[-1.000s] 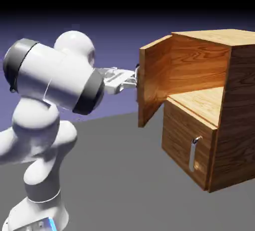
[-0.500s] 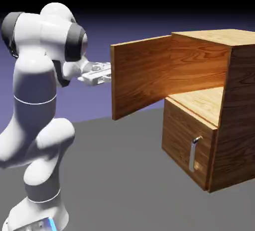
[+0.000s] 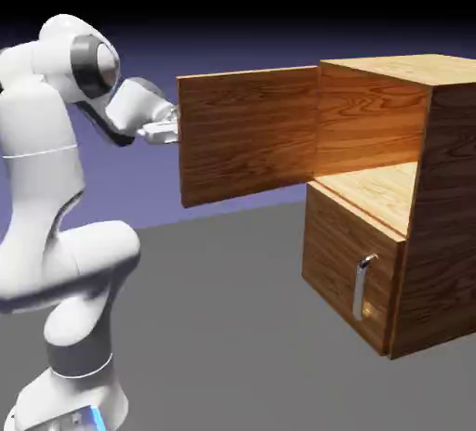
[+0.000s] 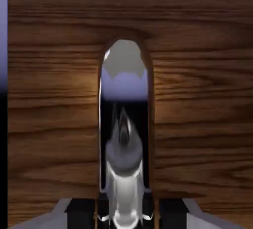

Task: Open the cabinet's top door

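The top door (image 3: 249,134) is swung wide from the cabinet (image 3: 409,206), reaching toward frame centre-left. Its handle (image 4: 123,173) is pinched by the claw (image 3: 165,130). Little opening is judged left.

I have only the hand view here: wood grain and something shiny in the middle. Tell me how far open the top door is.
Observer: In the exterior view the top door is swung wide open, standing far out from the cabinet.
Operator: Report where the gripper is on it.
Observer: The gripper is at the door's outer edge, on the side away from the hinge.
Operator: Check the lower panel.
Observer: The lower panel sits shut, its short silver handle untouched.
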